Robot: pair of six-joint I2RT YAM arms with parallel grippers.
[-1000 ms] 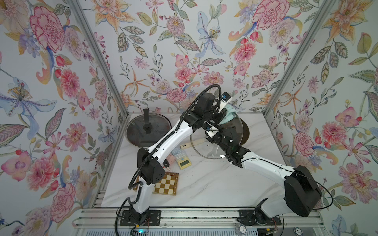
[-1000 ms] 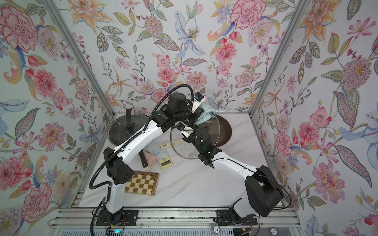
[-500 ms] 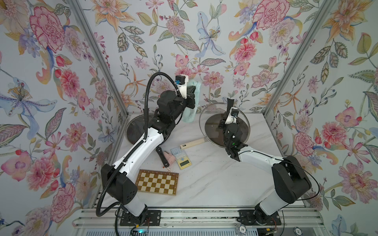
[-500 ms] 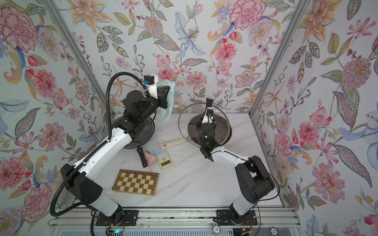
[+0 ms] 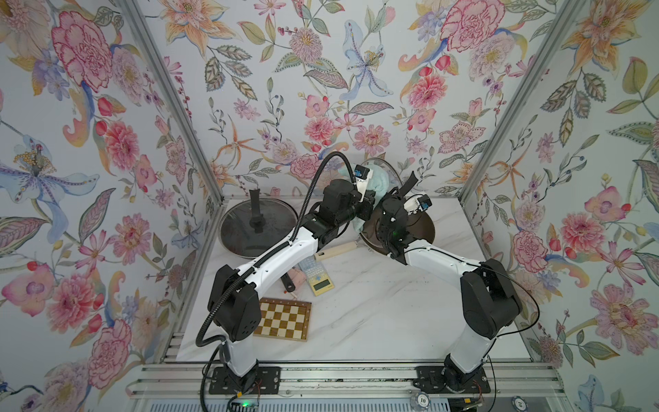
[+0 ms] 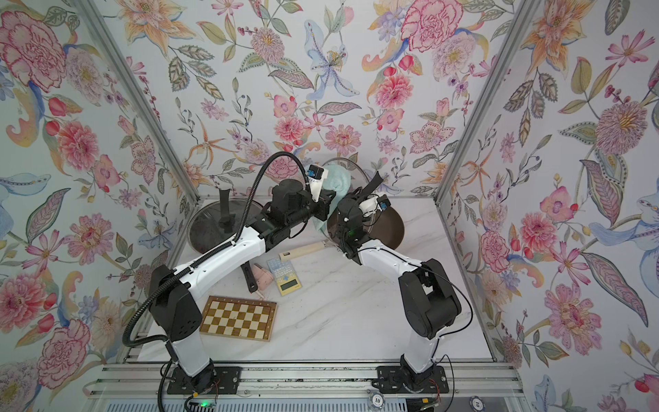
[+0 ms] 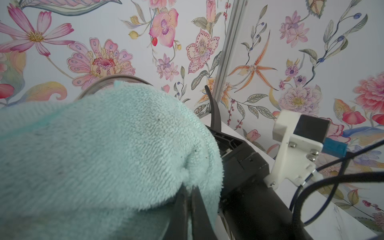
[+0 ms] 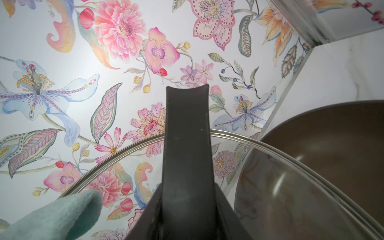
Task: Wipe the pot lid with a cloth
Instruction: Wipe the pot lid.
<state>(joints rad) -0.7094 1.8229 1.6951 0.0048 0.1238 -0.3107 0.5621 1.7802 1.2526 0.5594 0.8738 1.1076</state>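
The pot lid [image 5: 392,173] [image 6: 353,174] is clear glass with a steel rim. It stands on edge above the table's back middle. My right gripper [image 5: 401,195] [image 6: 360,195] [image 8: 187,207] is shut on its black handle [image 8: 187,145] [image 7: 214,110]. The cloth [image 5: 379,180] [image 6: 337,178] [image 7: 104,155] is mint terry with dark specks, bunched against the lid's face on the left. My left gripper [image 5: 372,195] [image 6: 330,195] [image 7: 188,199] is shut on the cloth. In the right wrist view a fold of cloth [image 8: 62,216] shows in front of the glass rim [image 8: 270,145].
A brown pan [image 5: 422,228] with a pale wooden handle [image 5: 335,250] sits under the held lid. A second lid [image 5: 256,228] with an upright dark handle lies back left. A calculator [image 5: 319,280], a small pink item [image 5: 297,276] and a chessboard [image 5: 283,319] lie mid-table.
Half a second ago my left gripper held the cloth up near the back wall on the left. It has swung back right and the cloth is against the lid again. The right gripper kept hold.
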